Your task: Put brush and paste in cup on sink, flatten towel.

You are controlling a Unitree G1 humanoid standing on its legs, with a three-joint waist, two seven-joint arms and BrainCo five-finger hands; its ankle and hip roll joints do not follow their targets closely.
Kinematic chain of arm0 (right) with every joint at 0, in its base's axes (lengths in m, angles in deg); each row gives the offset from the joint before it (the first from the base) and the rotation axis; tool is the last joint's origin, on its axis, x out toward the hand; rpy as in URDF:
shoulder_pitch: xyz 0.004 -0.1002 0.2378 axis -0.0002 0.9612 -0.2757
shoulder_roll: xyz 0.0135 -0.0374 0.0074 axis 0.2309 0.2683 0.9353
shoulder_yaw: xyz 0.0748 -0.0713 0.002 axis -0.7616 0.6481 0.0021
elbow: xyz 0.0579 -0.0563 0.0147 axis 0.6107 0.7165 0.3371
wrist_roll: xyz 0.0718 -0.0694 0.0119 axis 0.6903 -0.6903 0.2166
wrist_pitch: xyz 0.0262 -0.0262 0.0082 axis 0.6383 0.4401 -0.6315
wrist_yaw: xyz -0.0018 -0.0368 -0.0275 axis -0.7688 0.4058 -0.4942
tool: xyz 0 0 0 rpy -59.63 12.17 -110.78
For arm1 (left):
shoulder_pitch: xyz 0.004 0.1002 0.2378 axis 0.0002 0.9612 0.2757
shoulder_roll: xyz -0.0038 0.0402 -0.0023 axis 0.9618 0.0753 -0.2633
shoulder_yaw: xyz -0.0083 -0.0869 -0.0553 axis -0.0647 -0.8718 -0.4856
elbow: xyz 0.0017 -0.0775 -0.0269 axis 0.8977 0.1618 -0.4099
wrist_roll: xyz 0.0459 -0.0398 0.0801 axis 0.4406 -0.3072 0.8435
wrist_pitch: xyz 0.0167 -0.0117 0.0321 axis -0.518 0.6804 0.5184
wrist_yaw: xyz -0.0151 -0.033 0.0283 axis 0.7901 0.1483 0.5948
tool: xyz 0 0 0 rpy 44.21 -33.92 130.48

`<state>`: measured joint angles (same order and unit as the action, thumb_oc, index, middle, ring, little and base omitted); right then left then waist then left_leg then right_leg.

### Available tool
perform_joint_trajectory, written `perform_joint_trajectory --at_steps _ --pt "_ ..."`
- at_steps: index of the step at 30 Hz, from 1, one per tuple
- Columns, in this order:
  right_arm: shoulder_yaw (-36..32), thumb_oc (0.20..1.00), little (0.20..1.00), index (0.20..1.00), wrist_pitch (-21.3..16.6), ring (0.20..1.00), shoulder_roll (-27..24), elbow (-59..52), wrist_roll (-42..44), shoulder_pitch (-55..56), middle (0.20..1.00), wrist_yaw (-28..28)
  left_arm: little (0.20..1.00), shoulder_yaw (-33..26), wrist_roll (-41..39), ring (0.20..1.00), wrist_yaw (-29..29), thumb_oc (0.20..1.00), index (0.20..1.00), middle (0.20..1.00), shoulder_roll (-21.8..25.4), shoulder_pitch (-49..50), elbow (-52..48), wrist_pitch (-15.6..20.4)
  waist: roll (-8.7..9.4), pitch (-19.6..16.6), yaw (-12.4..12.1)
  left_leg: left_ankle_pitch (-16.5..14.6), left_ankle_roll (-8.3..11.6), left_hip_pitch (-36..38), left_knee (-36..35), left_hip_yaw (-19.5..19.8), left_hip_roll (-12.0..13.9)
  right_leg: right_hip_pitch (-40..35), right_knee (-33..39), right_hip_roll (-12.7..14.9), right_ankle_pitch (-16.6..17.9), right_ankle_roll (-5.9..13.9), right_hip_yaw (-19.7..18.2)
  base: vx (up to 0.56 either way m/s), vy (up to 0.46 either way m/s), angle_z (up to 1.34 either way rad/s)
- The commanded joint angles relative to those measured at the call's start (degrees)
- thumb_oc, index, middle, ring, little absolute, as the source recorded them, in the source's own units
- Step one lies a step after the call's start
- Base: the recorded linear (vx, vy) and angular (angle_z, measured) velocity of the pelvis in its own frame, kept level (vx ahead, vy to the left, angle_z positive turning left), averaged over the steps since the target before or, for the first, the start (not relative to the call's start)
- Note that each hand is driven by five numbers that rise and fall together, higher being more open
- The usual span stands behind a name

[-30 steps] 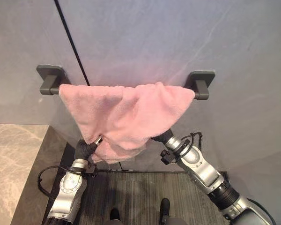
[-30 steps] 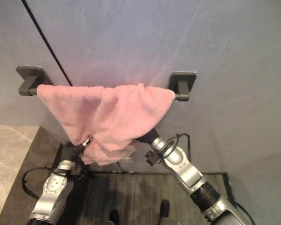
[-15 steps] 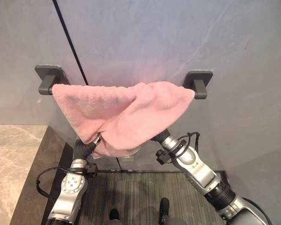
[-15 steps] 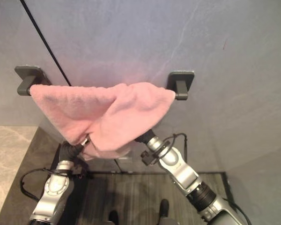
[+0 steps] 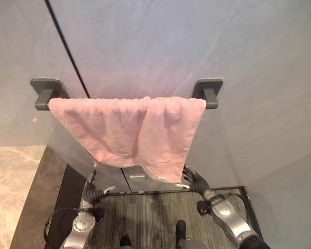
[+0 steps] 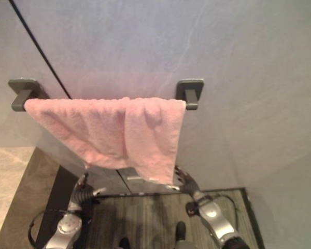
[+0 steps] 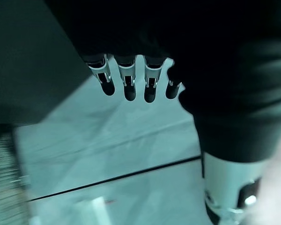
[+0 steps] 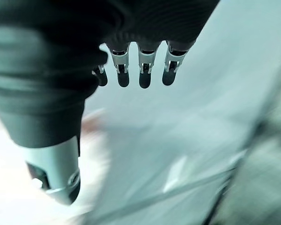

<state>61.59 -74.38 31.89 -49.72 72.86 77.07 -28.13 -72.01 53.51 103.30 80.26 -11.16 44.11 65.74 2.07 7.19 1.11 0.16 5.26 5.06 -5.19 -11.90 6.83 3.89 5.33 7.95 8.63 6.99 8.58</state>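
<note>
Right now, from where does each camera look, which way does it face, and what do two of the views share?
Left eye view: on the head, facing the wall; pink towel on the towel bar, left hand and right hand below it.
Right eye view: beside it, the same scene from slightly to the right.
Left wrist view: on the left wrist, looking along straight fingers at grey wall panels.
Right wrist view: on the right wrist, looking along straight fingers at the wall.
Shared: both eye views show the towel, the bar and both hands.

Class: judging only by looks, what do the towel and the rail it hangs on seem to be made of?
Towel: soft pink terry cloth, judging by its fuzzy nap and limp folds. Rail: probably metal or hard plastic with a dark matte finish; its blocky brackets show no shine.
</note>
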Motion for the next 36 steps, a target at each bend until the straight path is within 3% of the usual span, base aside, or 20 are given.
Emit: perform_joint_trajectory --at_steps 1,5,7,10,13,21,25,32,33,36 --pt "-2.5 1.000 1.000 1.000 -5.0 1.000 -1.2 -13.7 -4.2 -1.7 1.000 2.5 1.000 -3.1 2.9 1.000 2.8 1.000 1.000 1.000 3.8 -0.8 -6.5 3.3 2.76 -1.3 0.0 -0.7 -0.05 0.6 0.2 -0.4 -1.6 -2.7 -0.3 5.7 0.2 5.39 0.9 0.01 0.014 -0.04" --pt "-9.1 1.000 1.000 1.000 -7.0 1.000 -4.9 -25.7 -6.8 2.4 1.000 3.2 1.000 -6.4 6.1 1.000 4.0 1.000 1.000 1.000 5.9 0.8 -11.9 4.1 2.73 -1.6 0.6 -0.9 -0.11 0.9 0.2 -0.5 -1.6 -2.9 -0.3 5.8 0.2 5.55 0.8 0.01 0.009 -0.06" --pt "-19.7 1.000 1.000 1.000 -12.3 1.000 -10.2 -44.7 -15.1 2.7 1.000 5.3 1.000 -15.7 15.4 1.000 6.4 1.000 1.000 1.000 13.4 3.4 -27.3 7.0 2.57 -1.9 0.9 -1.7 -0.10 1.3 0.2 -0.8 -1.5 -3.1 -0.3 5.8 0.0 5.99 0.4 0.01 0.039 -0.07" --pt "-21.6 1.000 1.000 1.000 -13.9 1.000 -11.3 -51.9 -19.6 0.4 1.000 6.9 1.000 -22.2 18.9 1.000 9.0 1.000 1.000 1.000 15.0 4.9 -36.9 8.1 2.87 -2.2 0.5 -1.5 -0.18 0.8 0.2 -0.8 -1.7 -2.3 -0.3 6.2 0.5 6.02 0.0 -0.02 0.035 -0.07" --pt "-19.7 1.000 1.000 1.000 -14.7 1.000 -12.1 -58.6 -23.4 -4.0 1.000 8.5 1.000 -27.9 27.9 1.000 13.9 1.000 1.000 1.000 16.8 5.4 -47.6 8.2 3.11 -1.9 -0.3 -1.4 -0.23 -0.1 0.2 -0.2 -2.0 -1.8 -0.3 6.4 0.7 6.07 0.4 -0.03 0.022 -0.01" --pt "-5.2 1.000 1.000 1.000 -12.3 1.000 -20.6 -52.4 -24.5 -17.7 1.000 3.6 1.000 -22.0 30.0 1.000 5.5 1.000 1.000 1.000 32.6 2.4 -53.6 11.5 3.47 -1.1 -0.8 -1.1 0.02 -0.8 0.2 -0.4 -2.2 -0.9 -0.3 6.5 1.5 6.41 0.2 -0.01 0.004 0.02" --pt "0.2 1.000 1.000 1.000 -9.5 1.000 -22.4 -46.9 -29.8 -23.0 1.000 0.7 1.000 -15.3 31.3 1.000 -1.1 1.000 1.000 1.000 41.2 -0.2 -53.5 11.8 2.69 -0.3 -0.4 -0.7 0.09 -1.5 0.2 -0.5 -2.4 0.0 -0.3 6.7 1.9 6.77 0.1 0.00 0.001 -0.01" --pt "-2.9 1.000 1.000 1.000 -8.7 1.000 -25.5 -45.5 -29.9 -18.5 1.000 -2.5 1.000 -16.7 31.0 1.000 -5.3 1.000 1.000 1.000 43.0 4.1 -50.3 10.7 2.04 -0.2 0.2 -0.4 0.16 -2.1 0.2 -0.3 -2.3 0.6 -0.3 6.7 1.9 6.82 0.1 0.00 0.000 0.00" --pt "-4.2 1.000 1.000 1.000 -8.4 1.000 -29.0 -45.0 -32.0 -17.2 1.000 -3.4 1.000 -18.1 31.0 1.000 -6.6 1.000 1.000 1.000 43.7 6.1 -50.0 10.6 1.95 -0.2 0.2 -0.3 0.23 -2.2 0.2 -0.4 -2.3 0.7 -0.3 6.6 1.9 6.88 0.1 0.00 0.000 0.00" --pt "-6.0 1.000 1.000 1.000 -8.1 1.000 -33.7 -44.5 -34.1 -15.2 1.000 -5.2 1.000 -21.3 31.4 1.000 -8.0 1.000 1.000 1.000 43.8 10.2 -49.5 10.1 1.69 -0.3 0.1 -0.3 0.39 -2.3 0.2 -0.5 -2.2 0.7 -0.3 6.6 1.8 6.96 0.3 0.00 0.000 0.00"
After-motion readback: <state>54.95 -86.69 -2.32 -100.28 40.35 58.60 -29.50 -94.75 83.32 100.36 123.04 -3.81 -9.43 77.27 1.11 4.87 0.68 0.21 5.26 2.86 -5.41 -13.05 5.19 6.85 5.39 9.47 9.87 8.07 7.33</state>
